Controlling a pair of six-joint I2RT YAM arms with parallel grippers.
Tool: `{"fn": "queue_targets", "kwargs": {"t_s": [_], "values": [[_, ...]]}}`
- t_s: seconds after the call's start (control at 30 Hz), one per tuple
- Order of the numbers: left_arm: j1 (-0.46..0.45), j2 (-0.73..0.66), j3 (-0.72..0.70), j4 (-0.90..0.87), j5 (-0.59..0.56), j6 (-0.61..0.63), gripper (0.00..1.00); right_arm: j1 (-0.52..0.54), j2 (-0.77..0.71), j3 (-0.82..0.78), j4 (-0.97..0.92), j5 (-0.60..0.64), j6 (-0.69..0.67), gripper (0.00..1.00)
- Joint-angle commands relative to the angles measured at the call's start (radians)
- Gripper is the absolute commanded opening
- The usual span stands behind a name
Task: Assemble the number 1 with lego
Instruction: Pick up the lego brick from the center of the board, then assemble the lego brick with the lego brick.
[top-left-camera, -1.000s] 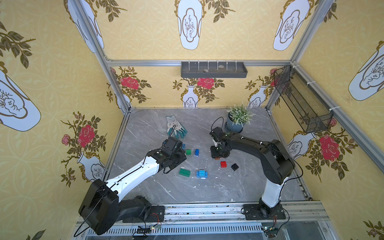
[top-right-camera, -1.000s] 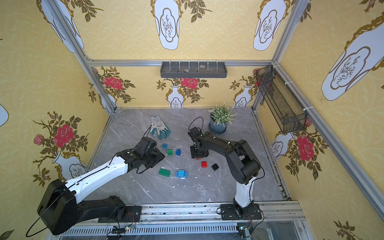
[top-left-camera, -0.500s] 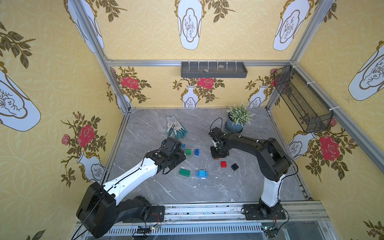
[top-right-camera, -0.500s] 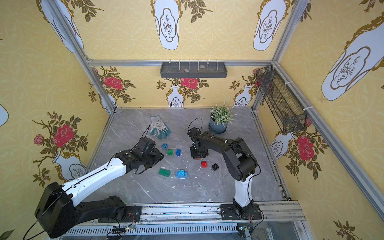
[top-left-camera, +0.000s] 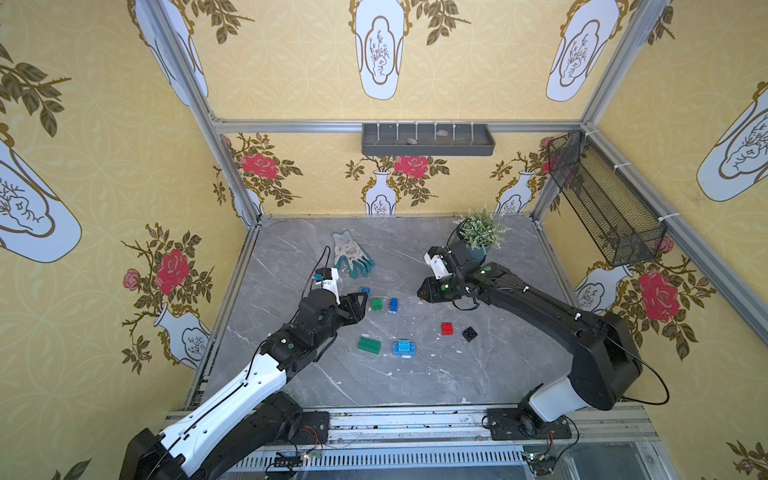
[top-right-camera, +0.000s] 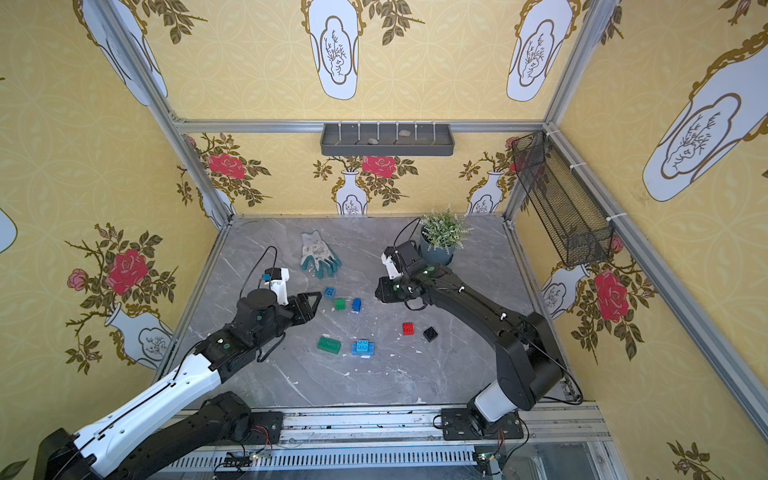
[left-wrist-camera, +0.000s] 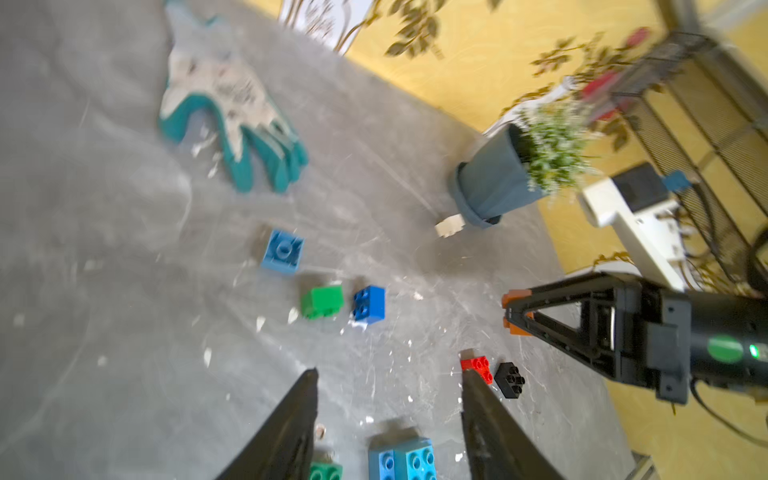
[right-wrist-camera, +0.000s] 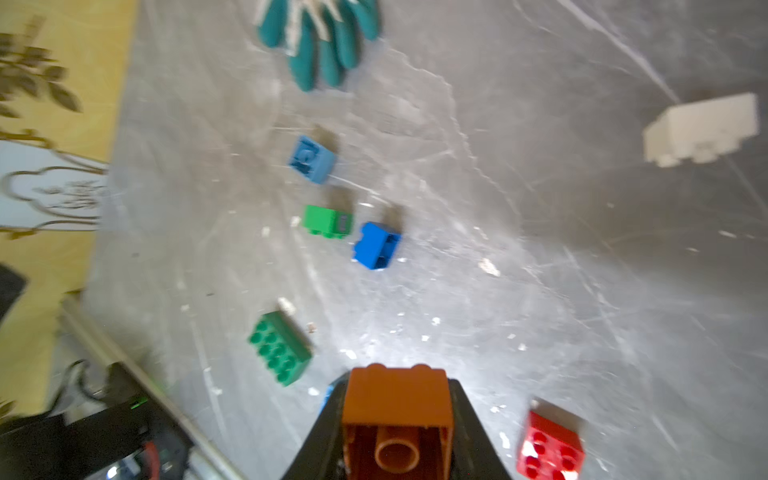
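Two arms are the biggest hazard. The left gripper (left-wrist-camera: 386, 376) hangs with jaws spread and empty above the middle of the bench (top-left-camera: 415, 386). The right gripper (right-wrist-camera: 397, 386) pinches the orange-brown brick (right-wrist-camera: 397, 415) clear of the surface, across the loose lego from it. If both go for one spot, fingers could clash or sweep bricks away.

Toward the back edge lie the glove (top-left-camera: 351, 254) and the potted plant (top-left-camera: 478, 235). The white brick (right-wrist-camera: 702, 129) lies on its side just beside the pot, so a reach for it could tip the plant.

Nearer the front edge, the long green brick (top-left-camera: 369, 345) and the long blue brick (top-left-camera: 404, 348) lie side by side, apart. Pressing a brick onto either with nothing bracing it would likely make it skid on the smooth stone.

At mid-bench, the green square (top-left-camera: 377, 304) and blue square (top-left-camera: 393, 305) lie on their sides and the light blue square (top-left-camera: 365, 290) is hollow side up, so none can be stacked on as it lies. The red brick (top-left-camera: 447, 328) and black brick (top-left-camera: 469, 333), toward the right edge, sit studs up.

Smallest, the white flecks (top-left-camera: 436, 337) could get under a brick and stop it sitting flat.
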Motion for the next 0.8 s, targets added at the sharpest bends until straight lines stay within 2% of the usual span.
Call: {"fn": "queue_targets", "kwargs": {"t_s": [0.0,0.1,0.17,0.23,0.33,0.53,0.77], "values": [[-0.002,-0.057,-0.03,0.22,0.19,0.367,0.66,-0.034,-0.02,0.024,0.097,-0.325,0.044,0.26],[-0.004,-0.097,-0.077,0.364,0.392,0.511,0.72,-0.07,-0.039,0.034,0.152,-0.484,0.103,0.26],[-0.005,-0.093,-0.074,0.394,0.497,0.58,0.74,-0.086,-0.051,0.037,0.191,-0.573,0.137,0.26],[-0.028,-0.084,-0.07,0.412,0.567,0.672,0.83,-0.099,-0.063,0.044,0.239,-0.672,0.18,0.27],[-0.06,-0.077,-0.073,0.463,0.58,0.767,0.91,-0.104,-0.08,0.055,0.294,-0.776,0.234,0.27],[-0.121,-0.02,-0.012,0.485,0.51,0.927,0.91,-0.099,-0.09,0.05,0.407,-0.91,0.356,0.27],[-0.141,0.034,0.015,0.552,0.413,0.968,0.91,-0.078,-0.09,0.038,0.453,-0.967,0.4,0.27]]}}
